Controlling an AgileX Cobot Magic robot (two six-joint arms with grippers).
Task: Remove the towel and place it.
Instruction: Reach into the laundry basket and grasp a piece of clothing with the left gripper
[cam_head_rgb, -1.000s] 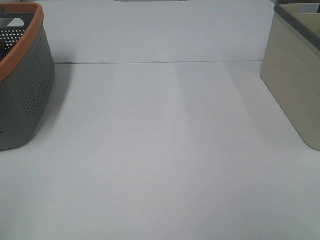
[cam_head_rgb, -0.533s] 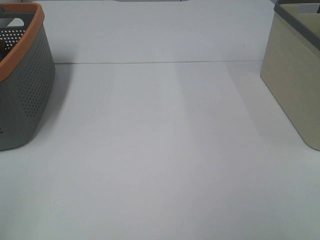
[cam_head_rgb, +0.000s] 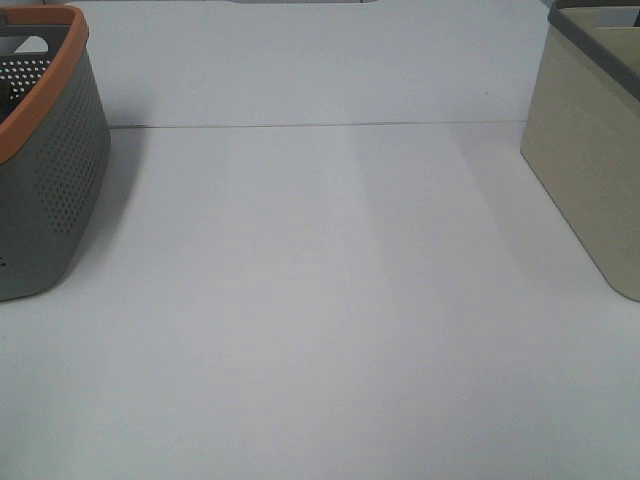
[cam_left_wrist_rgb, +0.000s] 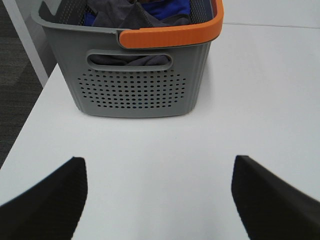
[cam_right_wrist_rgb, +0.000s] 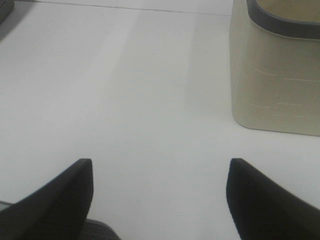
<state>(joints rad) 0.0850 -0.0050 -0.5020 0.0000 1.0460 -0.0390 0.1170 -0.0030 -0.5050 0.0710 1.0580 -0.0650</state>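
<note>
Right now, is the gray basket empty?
No, it holds things. Gray and blue cloth sits bunched inside the basket and shows through its handle hole.

nothing readable is showing in any view: no text, label, brand, number or sign. the grey perforated basket (cam_left_wrist_rgb: 135, 90) with the orange rim is showing only rows of holes on its wall, and the beige bin (cam_right_wrist_rgb: 275, 95) is showing only faint stepped lines pressed into its side, which are not forming letters or digits.
</note>
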